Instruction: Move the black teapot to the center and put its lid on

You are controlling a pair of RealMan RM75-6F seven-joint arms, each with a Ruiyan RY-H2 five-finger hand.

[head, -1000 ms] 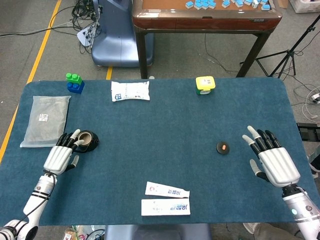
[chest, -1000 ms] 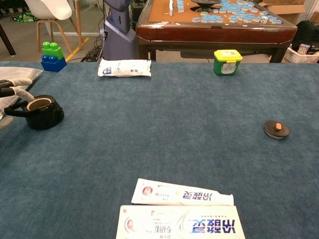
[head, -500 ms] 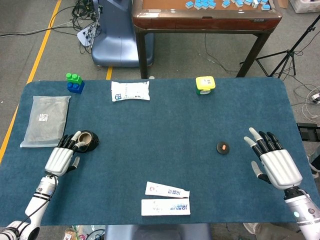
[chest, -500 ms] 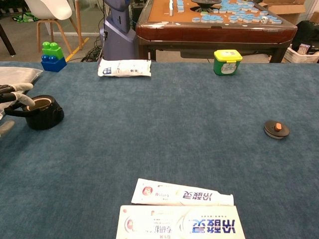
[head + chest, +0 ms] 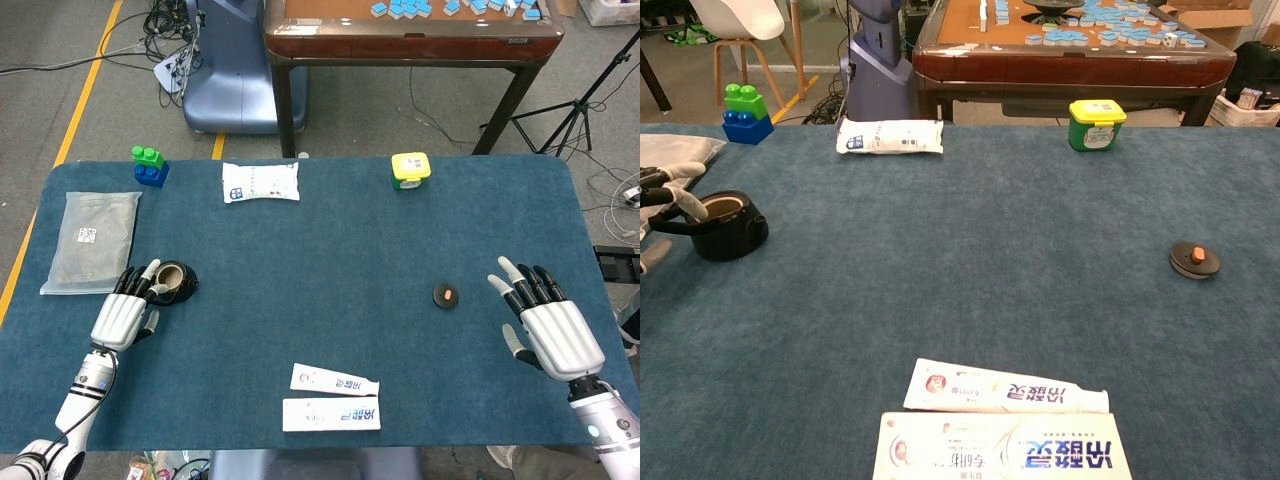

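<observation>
The black teapot [image 5: 176, 282] stands lidless at the table's left side, its handle pointing left in the chest view [image 5: 725, 228]. My left hand [image 5: 124, 313] lies just left of it with fingers stretched out. The fingertips [image 5: 684, 204] rest over the handle, and no grip on it shows. The black lid [image 5: 446, 296] with an orange knob lies flat far to the right, also seen in the chest view [image 5: 1194, 259]. My right hand [image 5: 546, 324] hovers right of the lid, fingers spread, holding nothing. The chest view does not show it.
A toothpaste tube and a toothpaste box lie near the front edge at centre. A grey pouch [image 5: 92, 240] lies at the left, green-blue blocks [image 5: 149, 166] and a white packet [image 5: 260, 182] at the back, a yellow-green tub [image 5: 410, 170] at back right.
My left hand has stayed in place, fingertips still at the teapot's handle. The right hand has barely moved. Teapot and lid have not moved.
</observation>
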